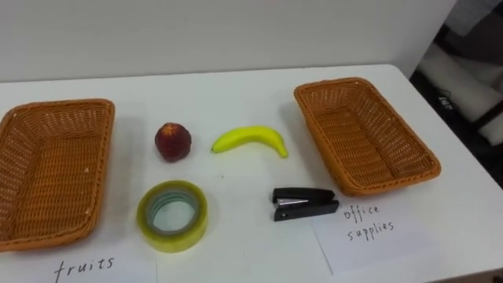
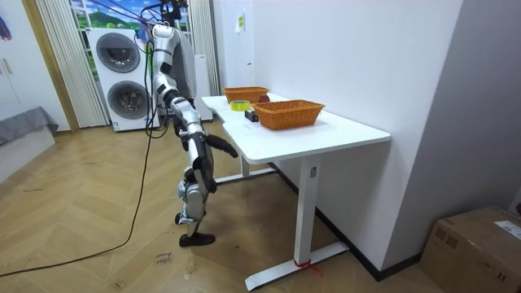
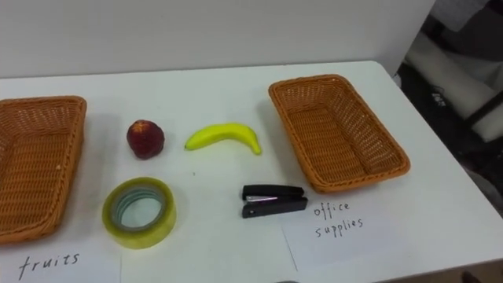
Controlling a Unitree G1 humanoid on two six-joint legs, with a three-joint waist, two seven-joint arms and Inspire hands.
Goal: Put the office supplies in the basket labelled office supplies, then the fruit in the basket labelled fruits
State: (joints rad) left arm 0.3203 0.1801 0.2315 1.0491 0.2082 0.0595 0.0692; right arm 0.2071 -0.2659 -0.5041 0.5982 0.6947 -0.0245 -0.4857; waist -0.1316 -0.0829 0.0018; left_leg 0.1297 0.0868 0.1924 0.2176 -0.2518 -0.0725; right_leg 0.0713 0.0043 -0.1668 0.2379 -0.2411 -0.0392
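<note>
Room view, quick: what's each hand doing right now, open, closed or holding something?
Left hand: cannot be told.
Right hand: not holding anything; whether open or closed cannot be told.

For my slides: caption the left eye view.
Red fruit, banana, tape roll and stapler lie on the table between the empty fruits basket and office supplies basket.

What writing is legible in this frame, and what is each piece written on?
"fruits": handwritten on the left paper sheet, on the table in front of the left basket.
"office supplies": handwritten on two lines on the right paper sheet, in front of the right basket.
Wall notice in the room view: too small to read.
</note>
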